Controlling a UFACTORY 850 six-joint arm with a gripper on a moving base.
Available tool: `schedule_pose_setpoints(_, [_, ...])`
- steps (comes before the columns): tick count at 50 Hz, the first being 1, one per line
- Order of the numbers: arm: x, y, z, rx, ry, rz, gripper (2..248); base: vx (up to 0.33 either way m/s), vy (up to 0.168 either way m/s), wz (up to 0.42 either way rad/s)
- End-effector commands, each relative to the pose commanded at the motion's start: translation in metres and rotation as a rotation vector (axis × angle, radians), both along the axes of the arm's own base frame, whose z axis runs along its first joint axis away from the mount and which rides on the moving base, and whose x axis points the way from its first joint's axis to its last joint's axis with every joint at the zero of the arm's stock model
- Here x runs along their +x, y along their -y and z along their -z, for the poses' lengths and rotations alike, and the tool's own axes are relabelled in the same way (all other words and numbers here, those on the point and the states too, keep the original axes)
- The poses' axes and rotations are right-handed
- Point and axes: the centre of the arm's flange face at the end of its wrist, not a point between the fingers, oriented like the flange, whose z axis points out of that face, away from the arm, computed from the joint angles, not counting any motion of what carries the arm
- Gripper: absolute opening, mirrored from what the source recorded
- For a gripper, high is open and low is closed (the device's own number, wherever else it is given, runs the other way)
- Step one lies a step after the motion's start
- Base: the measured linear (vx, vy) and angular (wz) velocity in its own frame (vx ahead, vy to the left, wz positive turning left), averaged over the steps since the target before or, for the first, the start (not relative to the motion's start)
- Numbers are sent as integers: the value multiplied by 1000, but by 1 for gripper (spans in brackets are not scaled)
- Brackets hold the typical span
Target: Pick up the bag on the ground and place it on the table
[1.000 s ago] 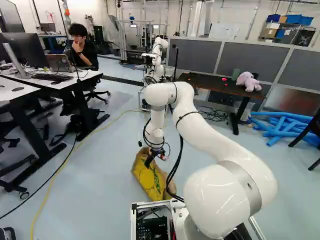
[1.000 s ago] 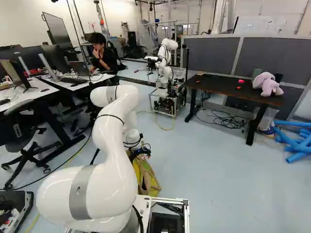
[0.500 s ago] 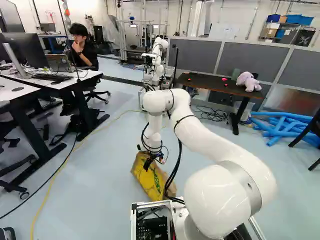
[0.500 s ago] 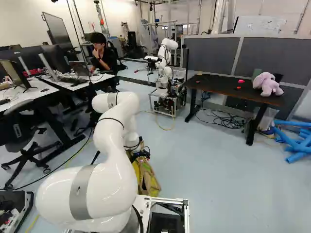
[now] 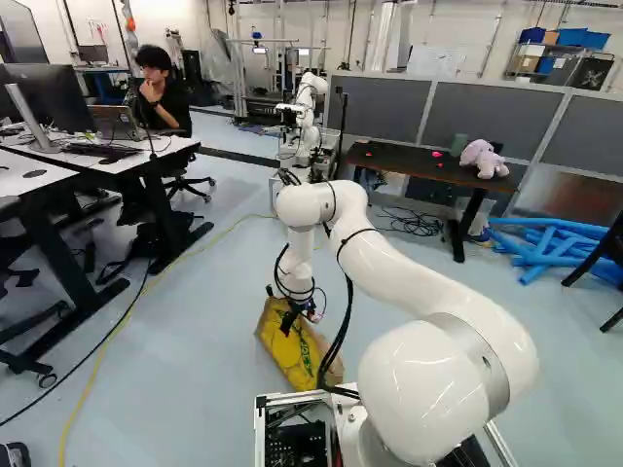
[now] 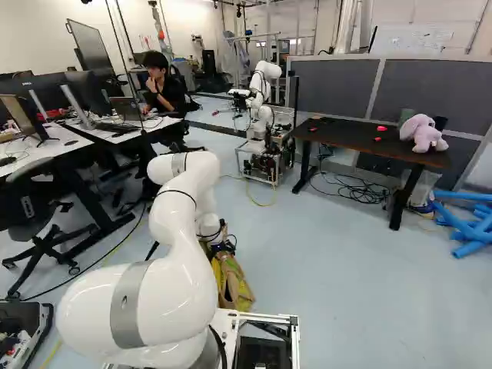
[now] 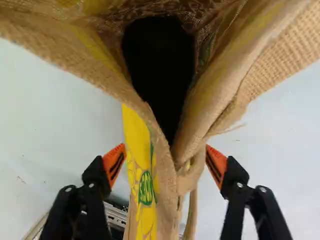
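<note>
The tool [image 5: 286, 324] is down at the bag [image 5: 294, 362], just below the middle of the left base view; in the right base view this spot lies low, left of the middle, partly behind the white arm [image 6: 181, 231]. The bag, brown burlap with yellow printed panels and green marks, rests on the floor [image 5: 204, 389], near the metal frame [image 5: 261, 428] of the base.

In the wrist view the tool [image 7: 165, 146] has its fingers well apart, one on either side of a narrow part of the bag. The orange pads [image 7: 114, 163] lie close beside it; I cannot tell whether they touch it. Ahead of the fingers the bag's mouth gapes, dark inside.

The dark worktop [image 5: 414, 166] stands at the upper right of the left base view, well apart from the bag. It carries a lilac plush toy [image 5: 483, 159] and small red items [image 6: 381, 128].
</note>
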Motion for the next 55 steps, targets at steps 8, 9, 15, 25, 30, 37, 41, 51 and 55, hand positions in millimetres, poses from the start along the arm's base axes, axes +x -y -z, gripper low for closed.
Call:
schedule_pose_setpoints(8, [0,0,0,0,0,0,151,0,0,0])
schedule_pose_setpoints(9, [0,0,0,0,0,0,151,0,0,0])
schedule_pose_setpoints(15, [0,0,0,0,0,0,114,0,0,0])
schedule_pose_setpoints(25, [0,0,0,0,0,0,39,0,0,0])
schedule_pose_setpoints(30, [0,0,0,0,0,0,22,0,0,0])
schedule_pose_setpoints(37, [0,0,0,0,0,0,22,0,0,0])
schedule_pose_setpoints(41, [0,0,0,0,0,0,22,0,0,0])
schedule_pose_setpoints(51, [0,0,-10,0,1,0,22,0,0,0])
schedule_pose_setpoints(55, [0,0,-15,0,2,0,22,0,0,0])
